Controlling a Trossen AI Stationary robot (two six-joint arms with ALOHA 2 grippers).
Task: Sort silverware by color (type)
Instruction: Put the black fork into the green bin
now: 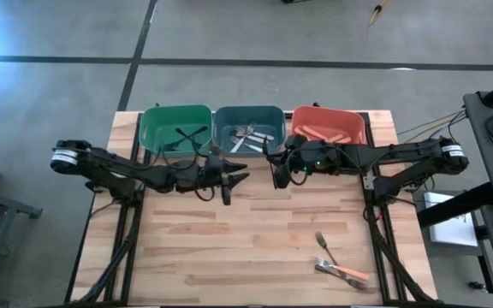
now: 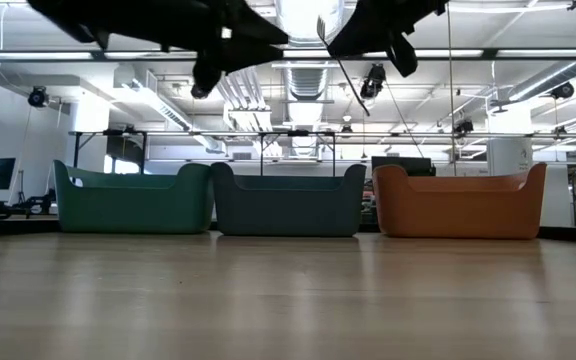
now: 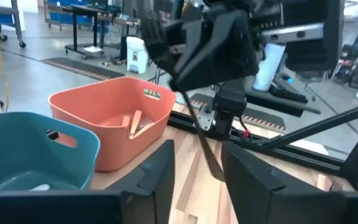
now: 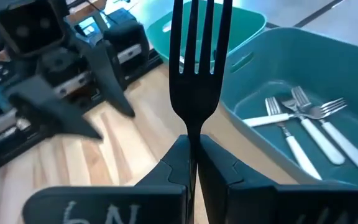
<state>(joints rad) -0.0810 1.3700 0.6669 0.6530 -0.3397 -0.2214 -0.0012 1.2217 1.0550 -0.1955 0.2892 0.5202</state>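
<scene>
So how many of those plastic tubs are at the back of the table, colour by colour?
green tub: 1
blue tub: 1
orange tub: 1
Total: 3

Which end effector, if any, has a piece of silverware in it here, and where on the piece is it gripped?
The right end effector pinches a black fork by its handle, tines pointing away. The left end effector is open and empty.
</scene>
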